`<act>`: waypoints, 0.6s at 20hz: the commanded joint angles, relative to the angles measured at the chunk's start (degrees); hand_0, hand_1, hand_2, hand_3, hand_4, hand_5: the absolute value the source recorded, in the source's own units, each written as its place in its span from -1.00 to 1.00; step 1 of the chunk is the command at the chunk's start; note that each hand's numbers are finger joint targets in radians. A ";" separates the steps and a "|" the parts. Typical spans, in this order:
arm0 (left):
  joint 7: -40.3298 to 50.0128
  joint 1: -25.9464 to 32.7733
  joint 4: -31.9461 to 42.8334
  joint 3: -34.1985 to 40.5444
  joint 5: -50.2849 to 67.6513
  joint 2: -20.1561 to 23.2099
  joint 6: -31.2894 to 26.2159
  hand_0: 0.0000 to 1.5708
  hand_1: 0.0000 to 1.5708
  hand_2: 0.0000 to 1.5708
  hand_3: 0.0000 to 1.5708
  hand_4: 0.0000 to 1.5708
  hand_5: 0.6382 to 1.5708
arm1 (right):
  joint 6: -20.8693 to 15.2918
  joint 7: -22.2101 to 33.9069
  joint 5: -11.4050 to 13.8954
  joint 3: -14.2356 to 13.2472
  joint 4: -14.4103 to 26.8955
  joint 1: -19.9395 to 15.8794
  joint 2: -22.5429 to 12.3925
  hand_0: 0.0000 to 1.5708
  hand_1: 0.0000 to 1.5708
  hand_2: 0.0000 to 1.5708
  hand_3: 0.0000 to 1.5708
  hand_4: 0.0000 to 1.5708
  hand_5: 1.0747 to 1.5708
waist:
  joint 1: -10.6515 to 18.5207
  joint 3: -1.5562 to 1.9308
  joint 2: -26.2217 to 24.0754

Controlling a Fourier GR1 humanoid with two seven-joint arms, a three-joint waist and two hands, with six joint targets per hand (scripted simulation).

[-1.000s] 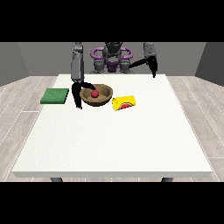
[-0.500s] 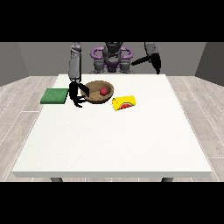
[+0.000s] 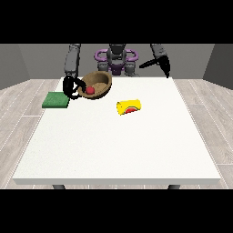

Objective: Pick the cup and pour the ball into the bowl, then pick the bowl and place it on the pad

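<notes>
1. Front view: the hand at the view's left (image 3: 72, 86) has its fingers curled round the rim of the bowl (image 3: 101, 82), which is tilted and lifted off the table (image 3: 113, 145).
2. Inside the bowl lies the ball (image 3: 90, 90).
3. Left of the bowl and just below the hand, the pad (image 3: 56, 99) lies flat.
4. Right of the bowl and nearer the camera, the cup (image 3: 129, 107) lies on its side.
5. Well right of the bowl, the hand at the view's right (image 3: 164, 65) hangs above the table's far edge; I cannot tell how its fingers lie.
6. Around the table: wood-plank floor (image 3: 18, 98), grey walls (image 3: 218, 61).
</notes>
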 commanded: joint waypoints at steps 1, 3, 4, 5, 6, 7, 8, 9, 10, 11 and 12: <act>-4.23 2.53 2.05 2.04 0.63 2.13 -0.35 -1.00 -1.00 -1.00 -1.00 -1.00 1.00 | 3.83 7.27 -2.25 -1.70 -1.29 -3.22 -5.30 1.00 1.00 1.00 1.00 0.34 0.93 | -1.36 0.06 -0.28; -0.85 0.32 1.68 2.57 0.74 1.80 0.88 -1.00 -1.00 -1.00 -1.00 -1.00 1.00 | 2.79 5.57 -2.10 -1.37 -2.29 -0.94 -3.70 1.00 1.00 1.00 1.00 0.35 0.95 | -2.60 0.08 -1.35; -1.35 1.70 1.92 1.92 0.99 1.01 0.33 -1.00 -1.00 -1.00 -1.00 -1.00 1.00 | 5.96 5.97 -2.12 -1.30 -2.46 -0.64 -6.26 1.00 1.00 1.00 1.00 0.35 0.97 | -2.77 0.08 -0.93; -1.62 -0.18 0.45 2.36 1.61 3.25 -1.74 -1.00 -1.00 -1.00 -1.00 -1.00 1.00 | 5.02 2.33 -2.65 -2.77 -2.36 -0.04 -7.04 1.00 1.00 1.00 1.00 0.35 0.98 | -1.50 0.10 1.65; 1.90 -0.52 -3.71 -0.19 0.45 1.03 -0.67 -1.00 -1.00 -1.00 -1.00 -1.00 1.00 | 8.47 1.79 -4.33 -5.35 0.03 1.08 -11.60 1.00 1.00 1.00 1.00 0.35 0.97 | 0.09 0.14 1.89; -3.01 1.88 -2.14 0.24 0.77 0.25 -0.01 -1.00 -1.00 -1.00 -1.00 -1.00 1.00 | 6.62 2.18 -4.80 -5.88 -0.93 0.11 -11.13 1.00 1.00 1.00 1.00 0.35 0.95 | -0.30 0.11 2.99; -0.53 0.54 -1.54 0.76 0.47 1.25 0.05 -1.00 -1.00 -1.00 -1.00 -1.00 1.00 | 10.19 5.57 -6.19 -6.40 -0.48 -0.60 -12.70 1.00 1.00 1.00 1.00 0.36 0.95 | -1.46 0.11 2.33; -3.93 4.30 0.46 2.11 -0.27 1.62 2.11 -1.00 -1.00 -1.00 -1.00 -1.00 0.99 | 12.31 3.22 -5.87 -5.29 -1.39 3.62 -10.97 1.00 1.00 1.00 1.00 0.36 0.95 | -4.27 0.09 0.85; -4.95 1.27 1.36 1.35 -1.00 0.15 3.71 -1.00 -1.00 -1.00 -1.00 -1.00 0.99 | 9.91 1.51 -4.92 -4.24 -2.25 2.33 -8.35 1.00 1.00 1.00 1.00 0.36 0.95 | -4.17 0.09 3.66; -6.33 2.15 3.01 2.84 0.01 1.42 2.90 -1.00 -1.00 -1.00 -1.00 -1.00 0.99 | 11.53 2.30 -4.92 -3.95 -2.95 3.43 -9.51 1.00 1.00 1.00 1.00 0.36 0.95 | -5.32 0.08 2.78; -8.68 6.79 3.27 1.45 -0.70 -0.54 3.66 -1.00 -1.00 -1.00 -1.00 -1.00 0.99 | 12.40 1.94 -5.17 -3.87 -2.84 5.86 -8.81 1.00 1.00 1.00 1.00 0.36 0.95 | -5.45 0.07 0.82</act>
